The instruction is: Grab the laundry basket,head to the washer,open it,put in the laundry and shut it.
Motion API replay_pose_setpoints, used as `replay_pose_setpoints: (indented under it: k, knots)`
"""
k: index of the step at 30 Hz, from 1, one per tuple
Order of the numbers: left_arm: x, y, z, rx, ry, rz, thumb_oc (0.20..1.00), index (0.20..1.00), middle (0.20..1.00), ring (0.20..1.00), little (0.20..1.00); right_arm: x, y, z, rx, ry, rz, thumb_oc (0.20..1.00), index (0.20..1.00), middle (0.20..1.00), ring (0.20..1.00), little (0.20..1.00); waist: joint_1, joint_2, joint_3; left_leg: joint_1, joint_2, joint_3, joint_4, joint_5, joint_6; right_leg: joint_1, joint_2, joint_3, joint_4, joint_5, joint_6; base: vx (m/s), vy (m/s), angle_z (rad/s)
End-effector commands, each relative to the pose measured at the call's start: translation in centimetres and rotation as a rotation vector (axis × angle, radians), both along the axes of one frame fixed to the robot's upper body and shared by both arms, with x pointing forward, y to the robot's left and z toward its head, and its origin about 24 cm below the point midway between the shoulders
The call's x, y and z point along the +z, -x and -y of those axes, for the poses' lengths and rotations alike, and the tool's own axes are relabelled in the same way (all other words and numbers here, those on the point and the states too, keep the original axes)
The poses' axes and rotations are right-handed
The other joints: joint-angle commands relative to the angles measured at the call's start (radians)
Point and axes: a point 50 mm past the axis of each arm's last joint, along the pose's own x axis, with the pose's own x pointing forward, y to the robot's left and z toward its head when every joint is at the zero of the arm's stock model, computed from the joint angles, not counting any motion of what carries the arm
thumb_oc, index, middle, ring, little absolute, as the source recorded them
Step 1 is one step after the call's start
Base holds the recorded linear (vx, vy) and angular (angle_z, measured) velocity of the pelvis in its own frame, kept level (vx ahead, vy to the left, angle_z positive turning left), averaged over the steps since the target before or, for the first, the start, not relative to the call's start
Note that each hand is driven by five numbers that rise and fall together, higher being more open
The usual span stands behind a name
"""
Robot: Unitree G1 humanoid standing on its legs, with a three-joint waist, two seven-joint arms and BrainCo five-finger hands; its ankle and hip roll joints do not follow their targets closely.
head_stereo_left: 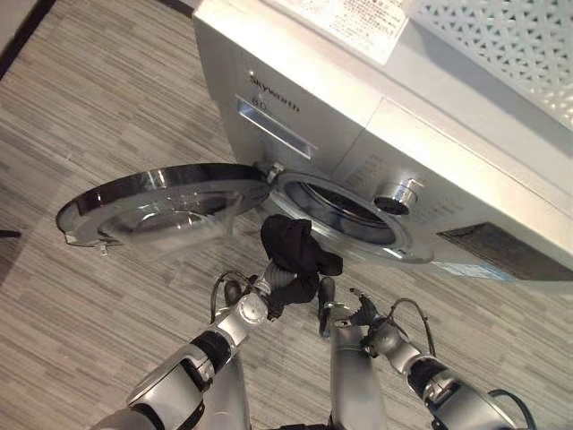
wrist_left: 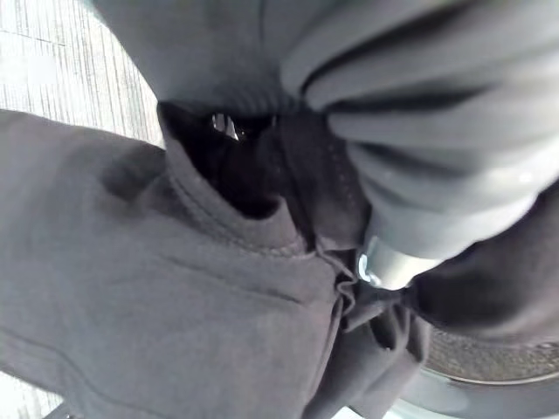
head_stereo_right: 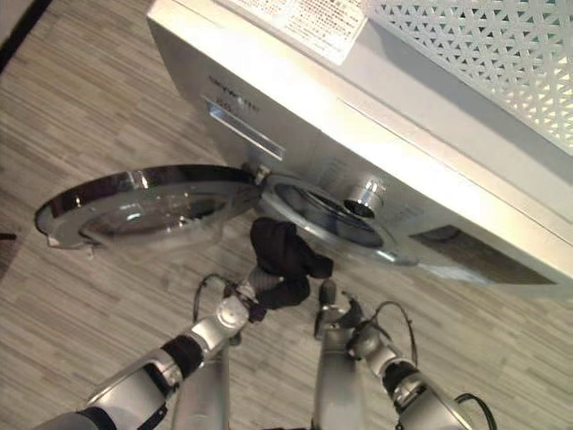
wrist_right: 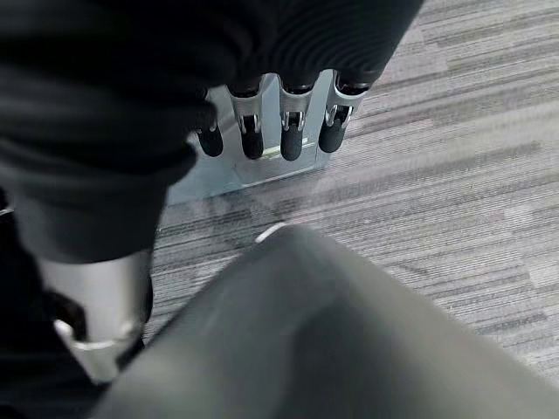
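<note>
The left hand (head_stereo_left: 285, 288) is clenched round a bunched black cloth garment (head_stereo_left: 294, 248), held up just in front of the silver front-loading washing machine's (head_stereo_left: 376, 134) round drum opening (head_stereo_left: 345, 210) (its glass door (head_stereo_left: 157, 210) swung wide open). The right hand (head_stereo_right: 329, 309) hangs below that opening, fingers (wrist_right: 293, 131) straight, holding nothing.

Your way into the washer (head_stereo_left: 394, 134) is standing open: the drum opening (head_stereo_left: 345, 210) at centre frame is gaping unblocked. The round door (head_stereo_left: 157, 208) is lying swung out across the left-centre, walling off that side. A black garment (head_stereo_left: 295, 251) bunched in your left hand (head_stereo_left: 285, 288) is hanging just below the opening. Your right hand (head_stereo_left: 338, 315) is hovering beside it, fingers straight.
</note>
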Motion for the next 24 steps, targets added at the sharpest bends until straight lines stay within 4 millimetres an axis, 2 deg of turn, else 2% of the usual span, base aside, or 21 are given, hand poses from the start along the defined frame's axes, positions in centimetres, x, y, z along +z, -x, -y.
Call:
replay_pose_setpoints:
  k: [1,7,8,10,11,12,13,14,15,17,18,19,22,23,24]
  knots:
    - [1.8,-0.9,2.3,-0.010,0.104,0.049,0.200,0.200,0.200,0.200,0.200,-2.3,2.9,-0.7,0.050,0.019,-0.118,1.000,1.000,1.000,1.000,1.000,-0.009,0.017,-0.047,-0.039,0.048,-0.070,0.128,-0.162,-0.017,-0.101,-0.060,0.007,0.000,0.066,0.014,-0.07,0.057,-0.15]
    - [4.1,-2.9,1.8,0.079,0.207,0.074,0.200,0.200,0.200,0.200,0.200,-1.9,2.0,-2.3,0.076,-0.011,-0.118,1.000,1.000,1.000,1.000,1.000,-0.029,0.028,-0.060,-0.147,0.044,-0.066,0.193,-0.178,-0.006,-0.217,-0.063,0.028,0.038,0.076,0.021,-0.06,0.065,-0.12]
    - [5.0,-3.7,1.7,0.102,0.243,0.090,0.200,0.200,0.200,0.200,0.200,-2.0,2.1,-2.6,0.092,-0.013,-0.128,1.000,1.000,1.000,1.000,1.000,-0.040,0.028,-0.066,-0.162,0.048,-0.053,0.193,-0.180,-0.005,-0.246,-0.064,0.037,0.031,0.089,0.029,-0.04,0.083,-0.23]
    - [5.1,-3.7,1.7,0.102,0.243,0.091,0.200,0.200,0.200,0.200,0.200,-2.0,2.1,-2.6,0.093,-0.013,-0.128,1.000,1.000,1.000,1.000,1.000,-0.040,0.028,-0.066,-0.162,0.048,-0.052,0.192,-0.180,-0.005,-0.247,-0.064,0.037,0.031,0.089,0.029,-0.02,0.033,-0.31]
    - [6.7,-4.6,1.5,0.123,0.287,0.127,0.200,0.200,0.200,0.200,0.200,-2.4,2.7,-2.4,0.120,0.003,-0.163,1.000,1.000,1.000,1.000,1.000,-0.055,0.024,-0.073,-0.169,0.052,-0.037,0.182,-0.178,-0.004,-0.266,-0.066,0.044,0.015,0.102,0.037,-0.01,0.013,-0.27]
    - [7.3,-5.0,1.5,0.125,0.289,0.144,0.200,0.200,0.200,0.200,0.200,-2.7,3.1,-2.3,0.131,0.011,-0.180,1.000,1.000,1.000,1.000,1.000,-0.064,0.023,-0.075,-0.172,0.054,-0.032,0.176,-0.175,-0.005,-0.272,-0.068,0.046,0.010,0.106,0.038,-0.01,0.003,-0.22]
    - [8.8,-5.7,1.6,0.124,0.294,0.185,0.200,0.200,0.200,0.200,0.200,-4.0,5.2,-1.3,0.140,0.022,-0.255,1.000,1.000,1.000,1.000,1.000,-0.086,0.016,-0.081,-0.169,0.062,-0.022,0.159,-0.167,-0.010,-0.274,-0.069,0.047,-0.007,0.112,0.040,0.00,-0.012,-0.18]
    - [8.8,-5.7,1.6,0.124,0.295,0.184,0.200,0.200,0.200,0.200,0.200,-4.0,5.2,-1.3,0.140,0.023,-0.256,1.000,1.000,1.000,1.000,1.000,-0.086,0.016,-0.082,-0.169,0.062,-0.022,0.158,-0.167,-0.010,-0.275,-0.069,0.047,-0.007,0.113,0.040,0.02,-0.002,-0.16]
    - [9.8,-6.2,1.9,0.120,0.293,0.212,0.200,0.200,0.200,0.200,0.200,-5.3,7.9,-0.2,0.127,0.020,-0.342,1.000,1.000,1.000,1.000,1.000,-0.108,0.013,-0.088,-0.156,0.063,-0.013,0.133,-0.162,-0.012,-0.272,-0.066,0.050,-0.028,0.121,0.041,0.02,0.033,-0.10]
    - [10.7,-6.4,2.0,0.112,0.305,0.243,0.200,0.200,0.200,0.200,0.200,-6.5,11.0,1.3,0.081,-0.002,-0.435,1.000,1.000,1.000,1.000,1.000,-0.129,0.014,-0.093,-0.141,0.068,0.004,0.111,-0.159,-0.014,-0.268,-0.062,0.058,-0.058,0.135,0.046,0.02,0.050,-0.05]
    - [10.7,-6.4,2.1,0.111,0.305,0.242,0.200,0.200,0.200,0.200,0.200,-6.5,11.1,1.4,0.080,-0.001,-0.436,1.000,1.000,1.000,1.000,1.000,-0.128,0.014,-0.093,-0.140,0.068,0.005,0.110,-0.159,-0.014,-0.268,-0.061,0.059,-0.059,0.136,0.046,0.00,0.155,-0.34]
    - [11.4,-6.4,1.8,0.106,0.339,0.276,0.200,0.200,0.200,0.200,0.200,-7.2,13.9,3.8,-0.008,0.004,-0.505,1.000,1.000,1.000,1.000,1.000,-0.152,0.017,-0.090,-0.104,0.075,0.050,0.078,-0.160,-0.013,-0.258,-0.061,0.062,-0.115,0.171,0.068,-0.02,0.179,-0.37]
    - [11.9,-6.1,2.2,0.076,0.363,0.297,0.200,0.200,0.200,0.200,0.200,-7.3,15.0,5.7,-0.079,0.028,-0.535,1.000,1.000,1.000,1.000,1.000,-0.160,0.025,-0.070,-0.076,0.075,0.087,0.071,-0.170,-0.004,-0.247,-0.087,0.036,-0.156,0.220,0.089,-0.02,0.120,-0.48]
    - [11.9,-6.1,2.2,0.076,0.363,0.297,0.200,0.200,0.200,0.200,0.200,-7.3,15.0,5.7,-0.079,0.028,-0.535,1.000,1.000,1.000,1.000,1.000,-0.159,0.025,-0.069,-0.075,0.075,0.087,0.071,-0.170,-0.004,-0.245,-0.087,0.036,-0.157,0.220,0.090,-0.01,0.065,-0.68]
    - [11.9,-5.8,2.6,0.052,0.370,0.296,0.200,0.200,0.200,0.200,0.200,-7.4,15.6,6.7,-0.106,0.051,-0.557,1.000,1.000,1.000,1.000,1.000,-0.161,0.031,-0.051,-0.065,0.076,0.106,0.078,-0.179,0.005,-0.237,-0.120,-0.007,-0.169,0.248,0.099,-0.01,0.053,-0.57]
